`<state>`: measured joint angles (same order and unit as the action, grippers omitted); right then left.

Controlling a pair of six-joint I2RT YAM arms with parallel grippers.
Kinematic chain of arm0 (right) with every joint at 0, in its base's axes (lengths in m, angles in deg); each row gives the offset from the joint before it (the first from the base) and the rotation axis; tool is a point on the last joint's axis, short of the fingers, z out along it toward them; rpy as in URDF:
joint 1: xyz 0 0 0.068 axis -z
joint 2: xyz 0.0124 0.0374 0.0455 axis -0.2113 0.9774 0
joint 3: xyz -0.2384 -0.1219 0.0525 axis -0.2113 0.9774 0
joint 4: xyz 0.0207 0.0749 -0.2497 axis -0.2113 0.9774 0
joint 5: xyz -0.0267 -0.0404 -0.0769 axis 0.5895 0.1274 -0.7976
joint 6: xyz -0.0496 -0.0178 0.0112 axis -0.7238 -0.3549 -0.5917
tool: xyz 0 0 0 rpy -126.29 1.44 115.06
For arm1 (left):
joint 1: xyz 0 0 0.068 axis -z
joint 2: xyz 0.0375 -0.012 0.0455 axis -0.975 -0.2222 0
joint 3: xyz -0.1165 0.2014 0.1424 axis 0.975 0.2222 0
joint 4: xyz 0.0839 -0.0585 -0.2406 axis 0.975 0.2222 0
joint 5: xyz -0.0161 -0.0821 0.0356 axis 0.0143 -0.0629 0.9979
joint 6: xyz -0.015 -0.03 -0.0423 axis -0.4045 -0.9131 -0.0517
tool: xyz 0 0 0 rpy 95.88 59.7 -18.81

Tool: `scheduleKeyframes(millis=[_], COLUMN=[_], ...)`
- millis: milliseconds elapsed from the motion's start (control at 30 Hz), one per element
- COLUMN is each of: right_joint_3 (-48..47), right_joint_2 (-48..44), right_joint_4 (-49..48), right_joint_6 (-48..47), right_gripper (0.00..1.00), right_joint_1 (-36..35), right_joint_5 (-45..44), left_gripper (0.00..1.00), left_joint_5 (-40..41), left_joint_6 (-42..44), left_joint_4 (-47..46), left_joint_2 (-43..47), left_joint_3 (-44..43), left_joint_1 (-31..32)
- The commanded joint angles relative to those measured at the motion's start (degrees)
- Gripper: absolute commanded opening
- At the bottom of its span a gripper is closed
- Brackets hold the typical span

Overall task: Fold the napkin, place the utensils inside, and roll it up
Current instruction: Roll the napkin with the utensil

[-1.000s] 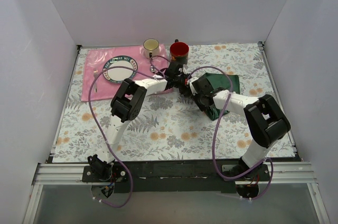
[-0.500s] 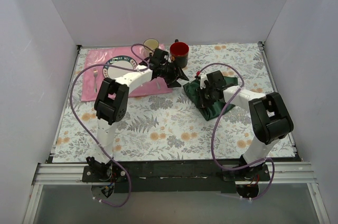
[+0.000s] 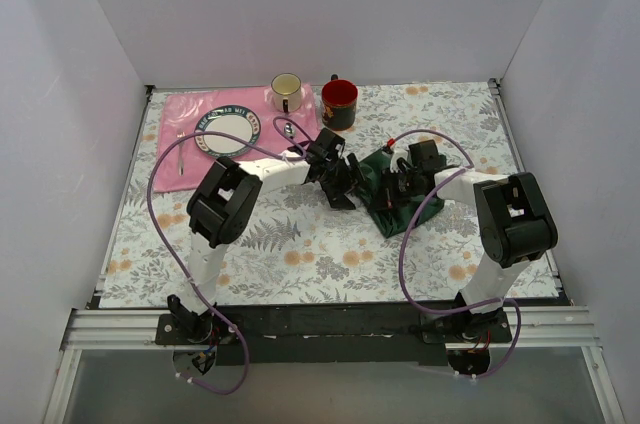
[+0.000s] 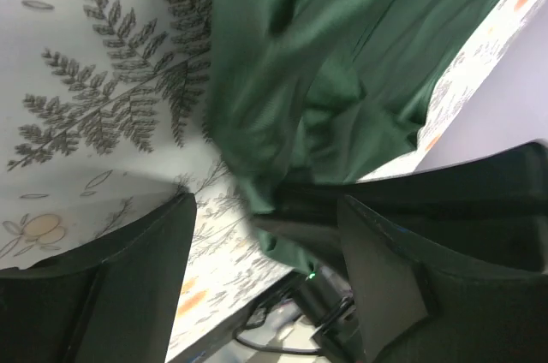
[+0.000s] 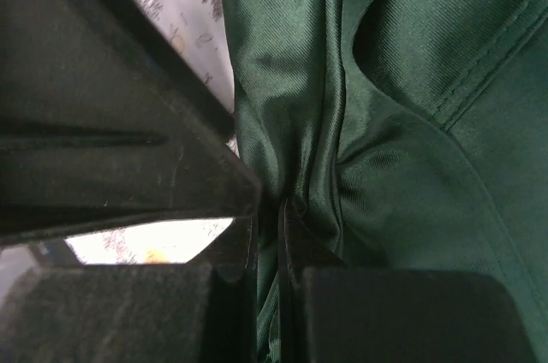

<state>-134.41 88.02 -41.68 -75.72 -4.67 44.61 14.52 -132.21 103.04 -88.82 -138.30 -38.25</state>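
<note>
The dark green napkin (image 3: pixel 408 202) lies bunched on the floral table, right of centre. My right gripper (image 3: pixel 402 180) is on top of it, and in the right wrist view the gripper (image 5: pixel 270 217) is shut on a raised fold of the napkin (image 5: pixel 402 123). My left gripper (image 3: pixel 340 182) is at the napkin's left edge. In the left wrist view the gripper (image 4: pixel 265 243) is open wide, with a hanging edge of the napkin (image 4: pixel 308 80) between its fingers (image 4: pixel 128 286). The black-handled utensils are not in view.
A pink placemat (image 3: pixel 175 134) at the back left holds a plate (image 3: pixel 227 132) and a small silver fork (image 3: pixel 181 152). A cream mug (image 3: pixel 286 90) and a red mug (image 3: pixel 339 102) stand behind the grippers. White walls enclose the table.
My left gripper has moved from beside the red mug down to the napkin's left edge. My right gripper has shifted slightly right on the napkin, which is more bunched.
</note>
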Motion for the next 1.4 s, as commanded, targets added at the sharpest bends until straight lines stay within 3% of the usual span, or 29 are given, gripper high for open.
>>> scheduleKeyframes(millis=[0, 133, 267, 400, 500, 567, 633, 767, 1033, 1200, 1267, 1367], right_joint_3=[2.9, 3.1, 3.9, 3.3, 2.6, 2.1, 1.9, 0.6, -0.4, 0.2, 0.6, 1.5], right_joint_2=[2.0, 2.2, 2.1, 1.7, 1.0, -0.2, -2.4, -6.4, -17.6, -20.1, -19.8, -18.2], right_joint_4=[1.2, 0.3, -1.5, -1.0, 0.5, 2.4, 3.6, 9.2, 11.5, 10.8, 10.0, 7.9], right_joint_6=[1.1, 1.6, 2.6, 2.6, 1.8, 0.2, -0.5, -4.0, -7.4, -7.6, -7.6, -7.0], right_gripper=[0.01, 0.01, 0.01, 0.01, 0.01, 0.01, 0.09, 0.32, 0.54, 0.57, 0.64, 0.63], right_joint_1=[1.0, 1.8, 2.4, 2.4, 2.4, 2.4, 2.4, 1.0, -10.4, -19.6, -22.6, -27.8], right_joint_5=[3.7, 5.1, 7.5, 8.1, 7.6, 6.0, 3.8, -3.9, -21.3, -36.1, -43.8, -52.8], left_gripper=[0.67, 0.64, 0.49, 0.25, 0.17, 0.06, 0.0, 0.0, 0.0, 0.0, 0.0, 0.0], left_joint_5=[4.0, 7.6, 9.8, 12.7, 14.7, 14.9, 14.9, 13.1, 9.5, 8.0, 6.3, 5.8], left_joint_6=[-5.8, -9.0, -10.0, -10.1, -9.6, -8.5, -7.6, -7.5, -9.0, -10.5, -11.5, -12.1], left_joint_4=[-0.7, 0.0, 1.9, 3.0, 4.1, 5.3, 7.3, 14.7, 20.4, 23.0, 22.4, 23.2], left_joint_2=[-1.8, -3.9, -6.8, -8.4, -8.7, -8.7, -9.0, -10.2, -9.9, -9.0, -8.8, -9.0], left_joint_3=[-1.9, -1.6, -3.2, -3.9, -4.4, -5.6, -8.2, -12.3, -14.1, -12.8, -12.0, -12.5], left_joint_1=[0.1, 0.1, 0.3, 0.3, 0.4, 0.4, 0.4, 0.4, 0.4, 0.4, 0.4, 0.4])
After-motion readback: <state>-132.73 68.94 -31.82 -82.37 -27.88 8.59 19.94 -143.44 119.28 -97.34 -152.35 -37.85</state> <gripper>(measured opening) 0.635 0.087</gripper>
